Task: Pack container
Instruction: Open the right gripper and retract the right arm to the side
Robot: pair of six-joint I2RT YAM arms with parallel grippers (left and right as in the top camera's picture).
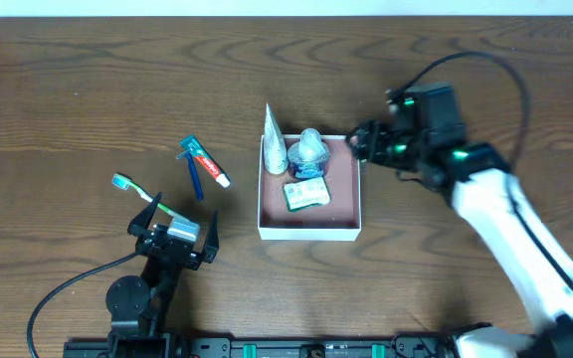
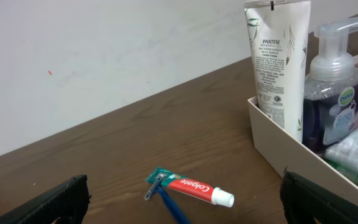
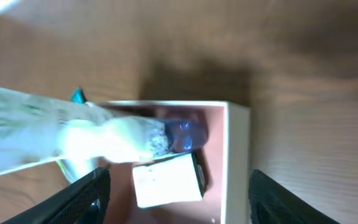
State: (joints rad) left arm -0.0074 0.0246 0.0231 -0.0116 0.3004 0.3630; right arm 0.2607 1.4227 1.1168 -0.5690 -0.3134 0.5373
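Note:
The container (image 1: 309, 231), a shallow white box with a reddish-brown floor, holds a white Pantene tube (image 1: 274, 146), a pump bottle (image 1: 309, 151) and a small green-and-white packet (image 1: 305, 194). A Colgate toothpaste tube (image 1: 210, 166), a blue razor (image 1: 193, 174) and a toothbrush (image 1: 137, 191) lie on the table to its left. My left gripper (image 1: 174, 234) is open and empty, below the toothbrush. My right gripper (image 1: 363, 141) is open and empty at the container's far right corner. The right wrist view shows the container's rim (image 3: 236, 155) between the fingers.
The left wrist view shows the toothpaste (image 2: 194, 186) and razor (image 2: 166, 198) ahead between the fingers, with the container wall (image 2: 278, 143), Pantene tube (image 2: 278, 59) and pump bottle (image 2: 334, 87) to the right. A black cable (image 1: 63, 288) runs at front left.

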